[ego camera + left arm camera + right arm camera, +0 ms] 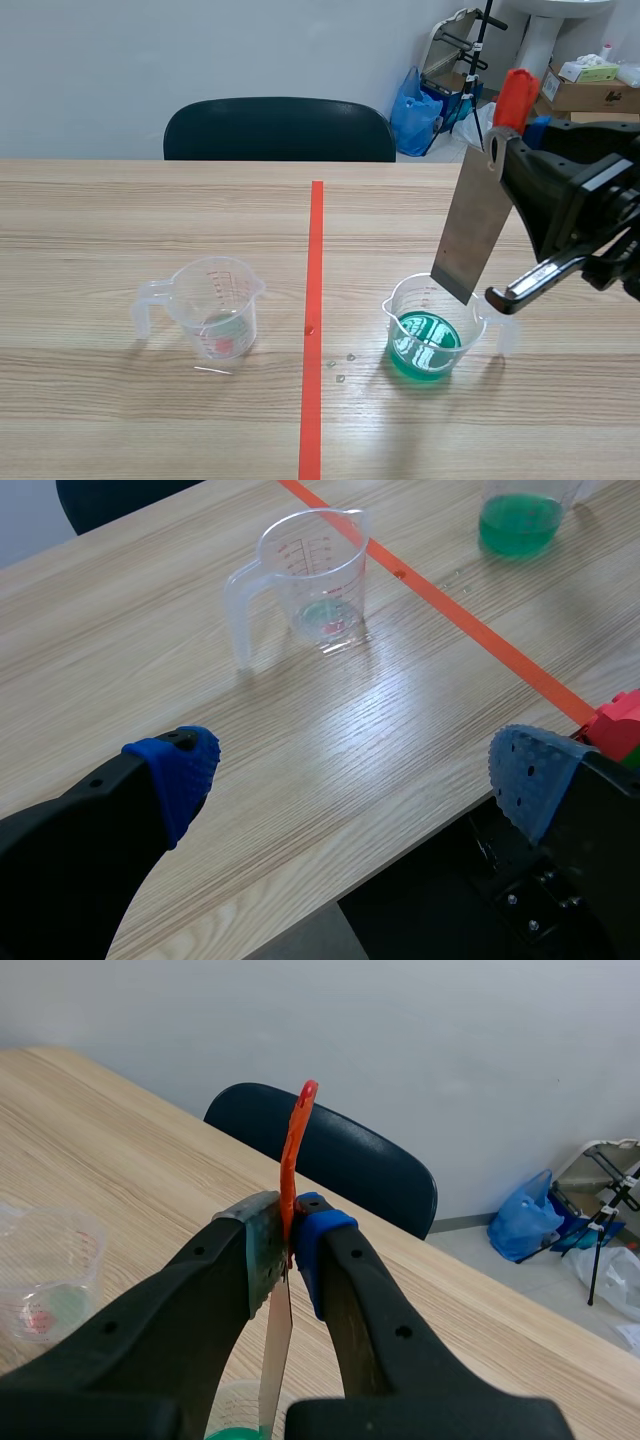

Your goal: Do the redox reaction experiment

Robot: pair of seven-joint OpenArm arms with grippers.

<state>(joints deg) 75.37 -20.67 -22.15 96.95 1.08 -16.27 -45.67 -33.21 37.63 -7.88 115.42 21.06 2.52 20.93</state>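
Observation:
A flat grey metal scraper (475, 232) with a red-orange handle (516, 97) hangs blade-down over a clear beaker of green liquid (427, 342); its tip is at the beaker's rim. My right gripper (510, 150) is shut on the scraper near the handle, seen edge-on in the right wrist view as the scraper (276, 1345) between the pads. A second clear measuring cup (212, 308) with a handle, holding only a trace of liquid, stands left of the tape line. My left gripper (350, 770) is open, held off the table's near edge, well short of that cup (310, 580).
A dark chair back (280, 130) stands behind the table's far edge. A few droplets (340, 368) lie on the wood between the tape line and the green beaker. Boxes and bags (590, 85) sit on the floor at the back right.

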